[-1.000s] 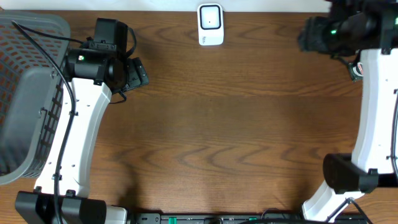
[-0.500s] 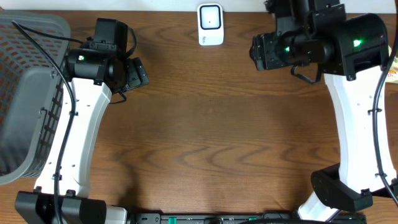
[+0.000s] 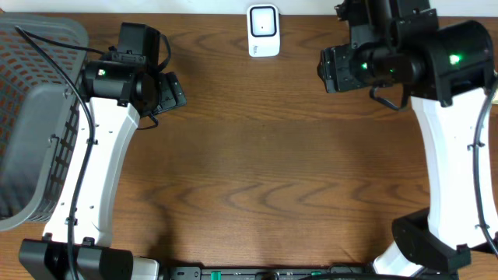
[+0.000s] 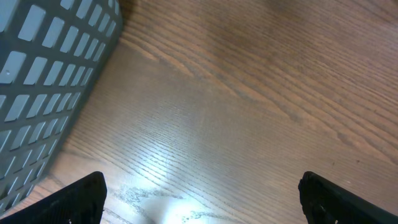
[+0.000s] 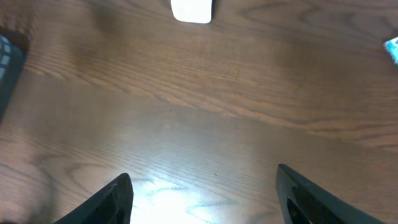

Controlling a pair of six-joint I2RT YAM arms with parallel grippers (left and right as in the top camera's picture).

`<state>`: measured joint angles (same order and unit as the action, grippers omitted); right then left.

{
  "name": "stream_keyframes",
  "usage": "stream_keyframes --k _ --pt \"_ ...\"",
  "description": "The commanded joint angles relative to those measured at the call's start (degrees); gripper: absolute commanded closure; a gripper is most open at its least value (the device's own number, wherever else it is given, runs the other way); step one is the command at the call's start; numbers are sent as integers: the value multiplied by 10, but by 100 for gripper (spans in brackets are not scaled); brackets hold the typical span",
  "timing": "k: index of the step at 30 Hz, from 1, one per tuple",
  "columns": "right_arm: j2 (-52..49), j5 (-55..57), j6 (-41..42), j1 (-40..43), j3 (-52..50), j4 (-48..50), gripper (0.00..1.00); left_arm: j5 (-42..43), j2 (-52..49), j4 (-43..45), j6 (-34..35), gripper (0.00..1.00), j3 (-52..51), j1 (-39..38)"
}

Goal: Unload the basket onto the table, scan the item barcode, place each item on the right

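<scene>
The white barcode scanner [image 3: 263, 31] stands at the table's far edge, near the middle; the right wrist view shows the scanner [image 5: 192, 9] at its top. My right gripper [image 3: 327, 68] hovers to the right of it, and in its wrist view the right gripper [image 5: 204, 177] is open over bare wood with nothing between the fingers. My left gripper [image 3: 173, 92] hangs over the left part of the table; in its wrist view the left gripper [image 4: 200, 183] is wide open and empty. No item shows clearly. Only a light blue and white sliver [image 5: 392, 46] peeks in at the right edge.
A grey plastic basket [image 3: 31, 117] fills the table's left side, and in the left wrist view the basket's wall [image 4: 50, 81] is close on the left. The brown wooden table [image 3: 257, 171] lies between the two arms.
My right arm has swung in from the far right corner toward the scanner, and its jaws have spread a little. The left arm has not moved.
</scene>
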<state>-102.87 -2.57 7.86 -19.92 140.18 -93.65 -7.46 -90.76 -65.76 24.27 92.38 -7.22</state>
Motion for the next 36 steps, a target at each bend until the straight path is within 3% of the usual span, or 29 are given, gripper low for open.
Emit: stream_keyframes --k 1,10,12,14,17,24,31,36 --pt "31 7 -11 -4 3 -4 31 -5 -2 -2 7 2 5 1" --pt "85 7 3 -4 3 -20 25 -5 -2 -2 7 2 5 1" --pt "101 7 5 -8 2 -37 18 -5 -2 -2 7 2 5 1" --pt "119 8 4 -16 -12 -36 1 -5 -2 -2 7 2 5 1" --pt "153 21 5 -25 -54 -36 1 -5 -2 -2 7 2 5 1" --pt "278 48 20 -27 -247 26 1 -5 -2 -2 7 2 5 1" --pt "522 35 60 -27 -579 251 1 -5 -2 -2 7 2 5 1" --pt "610 35 111 -27 -696 283 1 -5 -2 -2 7 2 5 1"
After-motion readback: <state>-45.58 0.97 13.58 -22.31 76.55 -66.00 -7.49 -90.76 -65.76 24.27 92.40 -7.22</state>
